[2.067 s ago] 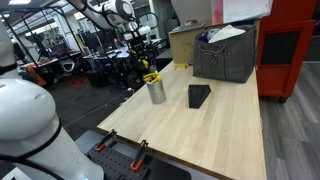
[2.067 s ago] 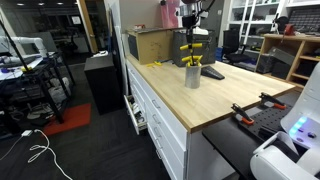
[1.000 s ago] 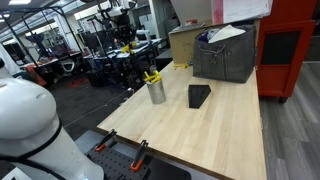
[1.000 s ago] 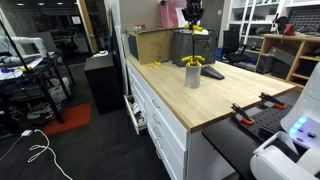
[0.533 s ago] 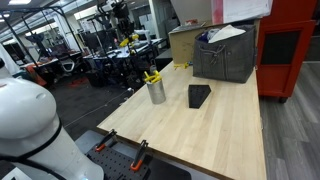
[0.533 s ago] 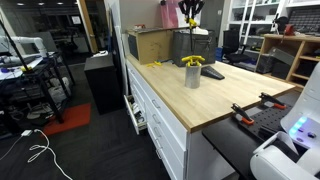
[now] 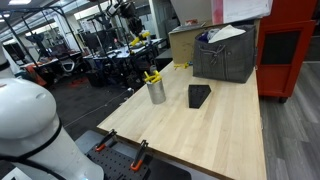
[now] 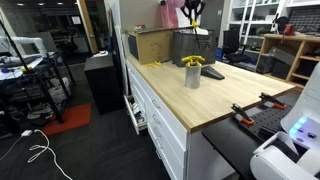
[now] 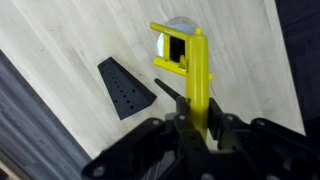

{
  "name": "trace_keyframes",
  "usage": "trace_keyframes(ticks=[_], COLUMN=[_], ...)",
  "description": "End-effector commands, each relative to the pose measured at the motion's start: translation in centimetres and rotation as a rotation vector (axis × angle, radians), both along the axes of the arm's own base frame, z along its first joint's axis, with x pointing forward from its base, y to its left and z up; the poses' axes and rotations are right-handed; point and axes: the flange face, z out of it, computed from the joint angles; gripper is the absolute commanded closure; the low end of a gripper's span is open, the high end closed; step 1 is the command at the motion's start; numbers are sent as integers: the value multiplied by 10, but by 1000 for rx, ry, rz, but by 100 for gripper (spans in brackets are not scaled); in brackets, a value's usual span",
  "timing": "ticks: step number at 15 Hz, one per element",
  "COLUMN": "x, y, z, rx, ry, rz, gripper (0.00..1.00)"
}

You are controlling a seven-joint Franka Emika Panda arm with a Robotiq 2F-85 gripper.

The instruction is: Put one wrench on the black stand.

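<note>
Claw (image 9: 197, 126) gripping wrench (image 9: 201, 75) — cup (image 9: 178, 22), stand (image 9: 125, 88) below

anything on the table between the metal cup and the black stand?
Nothing. In an exterior view only bare wooden tabletop lies between the metal cup and the black stand. The wrist view shows the same gap bare.

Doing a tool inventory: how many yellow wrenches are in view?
3 at least: one wrench in the gripper; one or more in the metal cup, which may hide others; one yellow piece, likely another, by the cardboard box.
</note>
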Motion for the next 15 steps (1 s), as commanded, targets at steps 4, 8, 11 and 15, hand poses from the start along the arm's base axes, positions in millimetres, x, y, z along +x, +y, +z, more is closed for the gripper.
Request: trace_keyframes(ticks=[4,8,11,15], x=[39,58,71,78], y=[-45,-75,-91,-97], z=[-53,-77,-87,-88], rx=[-41,76,196,250], ry=[117,166,184,166], rz=[-192,-266,-326,-367], gripper=[94,94,94,94])
